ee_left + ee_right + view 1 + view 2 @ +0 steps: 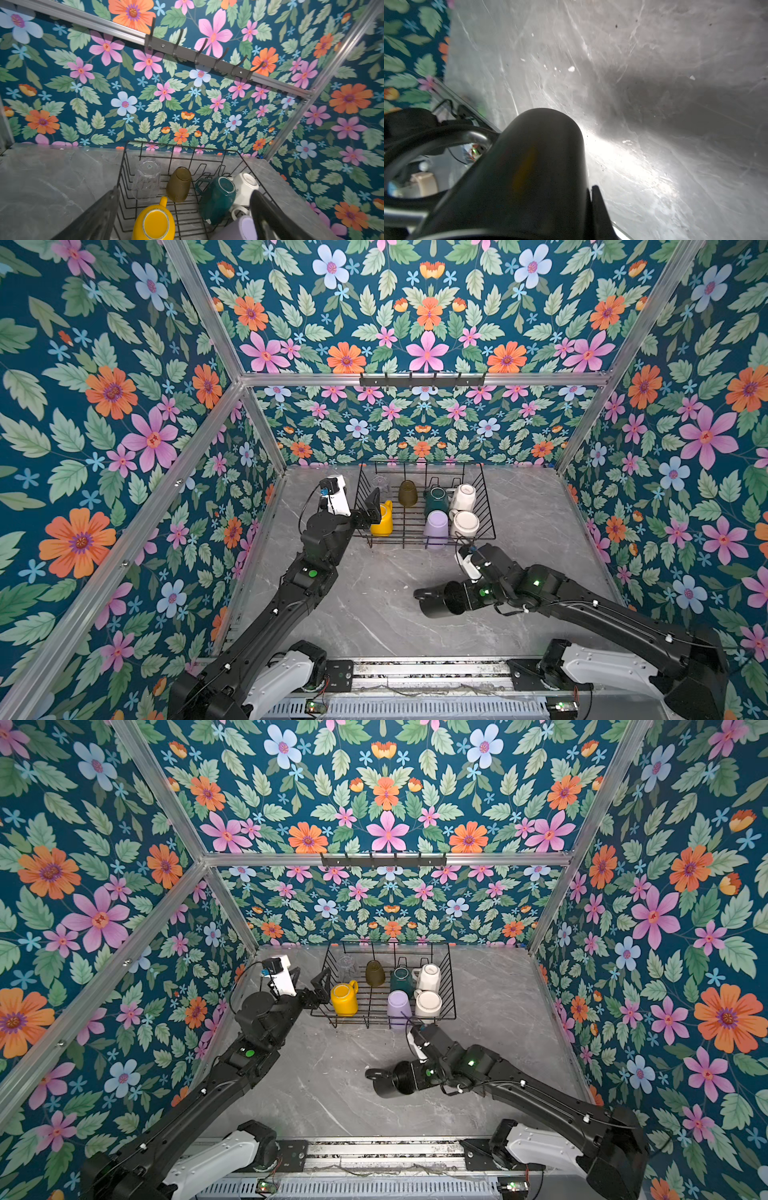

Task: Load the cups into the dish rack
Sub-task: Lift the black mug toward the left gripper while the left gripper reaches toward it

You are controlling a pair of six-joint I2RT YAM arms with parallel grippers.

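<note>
While right gripper (pixel 457 596) clamps black mug (pixel 432 605), long axis sideways, lower centre, we place dish rack (pixel 489 506) straight up-frame; left gripper (pixel 309 977) released.

Dish rack (pixel 487 506) middle free between yellow mug (pixel 382 520), lilac tumbler (pixel 436 526); left claw (pixel 370 510) blocks left edge

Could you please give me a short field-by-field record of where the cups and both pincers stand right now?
Dish rack: seven loaded
Front row: yellow mug, lilac tumbler, white mug
Back row: clear glass, amber glass, dark-green mug, cream mug
Black mug: on its side, in right pincer, outside rack
Left pincer: open, by yellow mug
</note>
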